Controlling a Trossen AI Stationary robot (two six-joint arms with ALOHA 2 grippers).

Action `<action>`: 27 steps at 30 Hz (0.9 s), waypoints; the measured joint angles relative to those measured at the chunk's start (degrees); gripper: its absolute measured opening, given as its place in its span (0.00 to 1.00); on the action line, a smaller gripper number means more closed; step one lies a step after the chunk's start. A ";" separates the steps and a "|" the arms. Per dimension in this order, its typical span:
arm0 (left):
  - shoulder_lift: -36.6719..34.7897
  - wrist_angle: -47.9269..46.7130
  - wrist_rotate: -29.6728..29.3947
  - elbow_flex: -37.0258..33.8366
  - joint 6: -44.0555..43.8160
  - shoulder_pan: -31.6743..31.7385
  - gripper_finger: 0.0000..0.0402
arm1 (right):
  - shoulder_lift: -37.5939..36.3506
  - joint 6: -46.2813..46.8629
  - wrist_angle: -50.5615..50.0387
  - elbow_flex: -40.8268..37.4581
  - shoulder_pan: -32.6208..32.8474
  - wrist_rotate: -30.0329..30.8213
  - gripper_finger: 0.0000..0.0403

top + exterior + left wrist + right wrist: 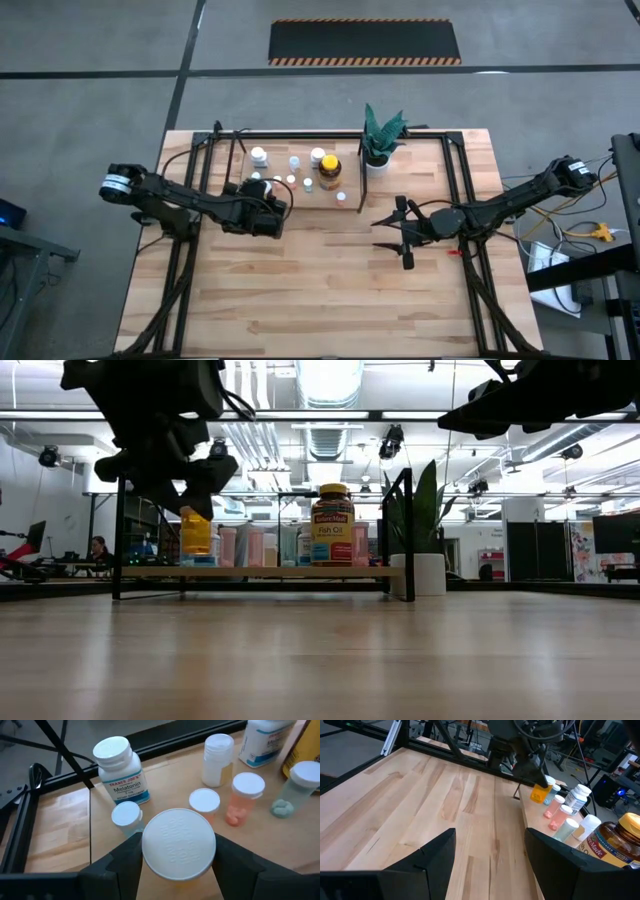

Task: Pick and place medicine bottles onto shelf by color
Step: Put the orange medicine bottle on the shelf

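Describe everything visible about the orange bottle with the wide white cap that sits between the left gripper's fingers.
The translucent orange plastic bottle with a wide, round, embossed white cap stands upright between the dark fingers of the left gripper, which close on it just under the cap. In the low view it hangs slightly above the light-wood shelf. It sits at the near-left edge of the bottle cluster, touching none of them that can be seen.

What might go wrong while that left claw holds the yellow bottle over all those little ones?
The left gripper pinches the white-capped yellow bottle only at its sides, so it might slip. The small teal bottle and pink bottle stand crowded close by; lowering could topple them. The right gripper waits open, well clear.
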 joint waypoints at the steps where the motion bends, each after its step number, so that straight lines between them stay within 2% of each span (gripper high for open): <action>1: 0.00 0.00 0.00 0.00 0.01 0.00 0.47 | 0.00 0.00 -0.01 0.00 0.00 0.00 0.56; 17: 0.33 4.18 0.93 1.19 -0.02 -0.50 0.47 | 0.00 0.37 -0.07 -0.04 -0.02 0.00 0.56; 27: 5.25 5.01 0.86 0.85 -0.05 0.48 0.47 | 0.00 0.83 -0.13 -0.07 -0.01 0.00 0.56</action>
